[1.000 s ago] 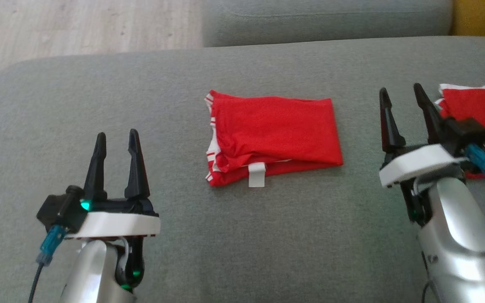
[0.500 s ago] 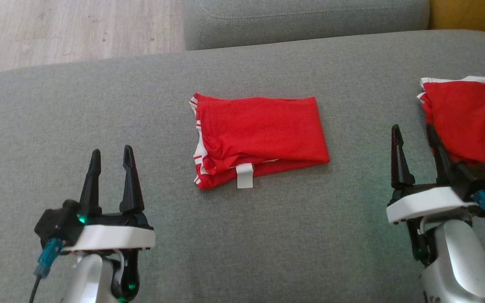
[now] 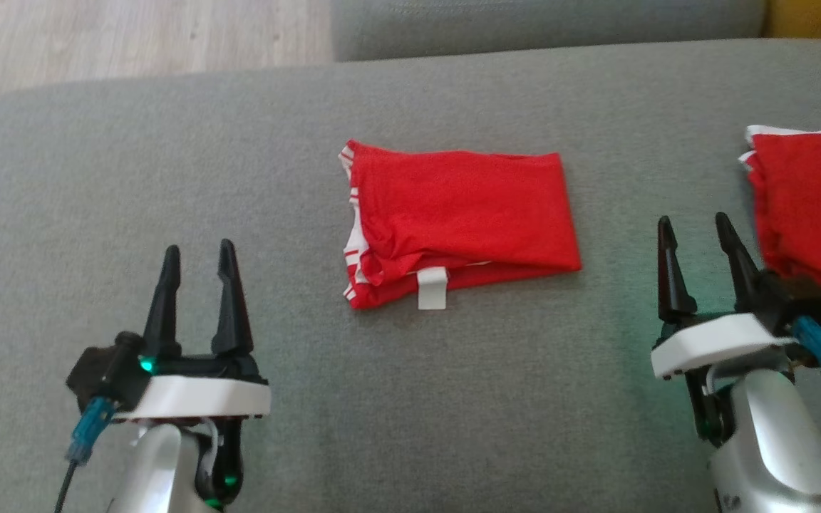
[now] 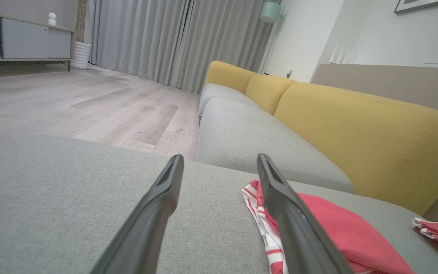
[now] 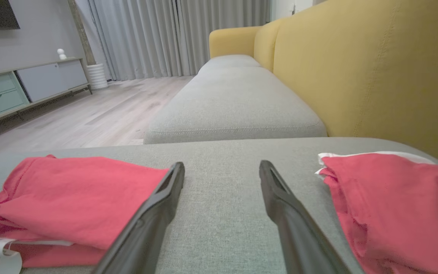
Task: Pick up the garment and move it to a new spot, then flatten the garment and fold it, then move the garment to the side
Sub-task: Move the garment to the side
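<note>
Right gripper [image 3: 693, 221] withdrew toward the robot. Its fingertips, formerly level with the far edge of the second red garment [image 3: 809, 199], ended beside its near part. Head camera shifted slightly.

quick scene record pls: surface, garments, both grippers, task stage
surface: grey sofa cushion
folded garment: red, lying flat mid-cushion, white tag at its near edge
second garment: red with white trim, at the right edge of the head view
left gripper: open, empty, to the near left of the folded garment, apart from it
right gripper: open, empty, between the two garments
stage: fold looks done; move to the side apparently not yet done
</note>
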You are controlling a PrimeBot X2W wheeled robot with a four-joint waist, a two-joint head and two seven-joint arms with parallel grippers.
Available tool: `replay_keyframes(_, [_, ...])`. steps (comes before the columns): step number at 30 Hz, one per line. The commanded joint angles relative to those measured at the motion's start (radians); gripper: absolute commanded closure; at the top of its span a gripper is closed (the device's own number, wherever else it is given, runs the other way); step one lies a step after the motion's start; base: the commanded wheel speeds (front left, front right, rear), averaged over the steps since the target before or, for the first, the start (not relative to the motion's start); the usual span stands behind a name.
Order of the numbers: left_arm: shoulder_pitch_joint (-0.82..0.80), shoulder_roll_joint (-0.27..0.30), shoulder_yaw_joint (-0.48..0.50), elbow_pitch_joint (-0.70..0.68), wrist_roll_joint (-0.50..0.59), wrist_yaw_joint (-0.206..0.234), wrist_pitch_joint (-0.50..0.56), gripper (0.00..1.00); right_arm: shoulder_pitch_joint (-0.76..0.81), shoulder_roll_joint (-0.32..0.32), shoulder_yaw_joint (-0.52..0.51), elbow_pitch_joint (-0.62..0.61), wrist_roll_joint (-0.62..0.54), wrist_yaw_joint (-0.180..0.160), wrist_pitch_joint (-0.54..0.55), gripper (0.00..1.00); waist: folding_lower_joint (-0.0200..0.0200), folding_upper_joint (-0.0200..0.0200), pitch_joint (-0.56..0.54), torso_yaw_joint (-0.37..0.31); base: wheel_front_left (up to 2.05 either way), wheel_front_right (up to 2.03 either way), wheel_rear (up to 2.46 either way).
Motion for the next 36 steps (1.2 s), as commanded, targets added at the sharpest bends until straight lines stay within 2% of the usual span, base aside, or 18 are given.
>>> replay_keyframes(1, [-0.054, 0.008, 0.019, -0.034, -0.011, 0.000, -0.005, 0.00, -0.064, 0.000, 0.025, -0.016, -0.006, -0.001, -0.008, 0.00, 0.0000, 0.0000, 0.023, 0.020, 0.00, 0.00, 0.00])
replay_keyframes(9, [-0.103, 0.008, -0.026, -0.025, -0.031, 0.004, -0.005, 0.00, -0.190, 0.000, 0.076, 0.125, 0.020, -0.001, 0.062, 0.00, 0.0000, 0.0000, 0.097, 0.080, 0.00, 0.00, 0.00])
replay_keyframes(15, [-0.130, 0.008, -0.062, -0.017, -0.043, 0.007, -0.005, 0.00, -0.271, 0.000, 0.111, 0.285, 0.124, -0.001, 0.136, 0.00, 0.0000, 0.0000, 0.126, 0.121, 0.00, 0.00, 0.00])
replay_keyframes(20, [-0.150, 0.008, -0.079, -0.015, -0.052, 0.014, -0.005, 0.00, -0.319, 0.000, 0.148, 0.415, 0.151, -0.001, 0.170, 0.00, 0.0000, 0.0000, 0.138, 0.143, 0.00, 0.00, 0.00])
replay_keyframes(24, [-0.154, 0.008, -0.084, -0.017, -0.055, 0.019, -0.005, 0.00, -0.340, 0.000, 0.200, 0.462, 0.173, -0.001, 0.170, 0.00, 0.0000, 0.0000, 0.139, 0.145, 0.00, 0.00, 0.00])
replay_keyframes(25, [-0.154, 0.008, -0.084, -0.017, -0.056, 0.021, -0.005, 0.00, -0.346, 0.000, 0.218, 0.472, 0.176, -0.001, 0.164, 0.13, 0.0000, 0.0000, 0.138, 0.144, 0.00, 0.00, 0.00])
replay_keyframes(26, [-0.153, 0.008, -0.083, -0.018, -0.056, 0.023, -0.005, 0.00, -0.353, 0.000, 0.236, 0.480, 0.172, -0.001, 0.153, 0.98, 0.0000, 0.0000, 0.137, 0.141, 0.00, 0.00, 0.00])
replay_keyframes(30, [-0.148, 0.008, -0.075, -0.015, -0.051, 0.023, -0.005, 0.00, -0.384, -0.001, 0.275, 0.507, 0.130, -0.001, 0.096, 1.00, 0.0000, 0.0000, 0.124, 0.117, 0.00, 0.00, 0.00])
replay_keyframes(36, [-0.150, 0.008, -0.074, -0.022, -0.043, 0.019, -0.005, 0.00, -0.421, -0.042, 0.289, 0.511, 0.018, -0.001, 0.024, 1.00, 0.0000, 0.0000, 0.103, 0.054, 0.00, 0.00, 0.00])
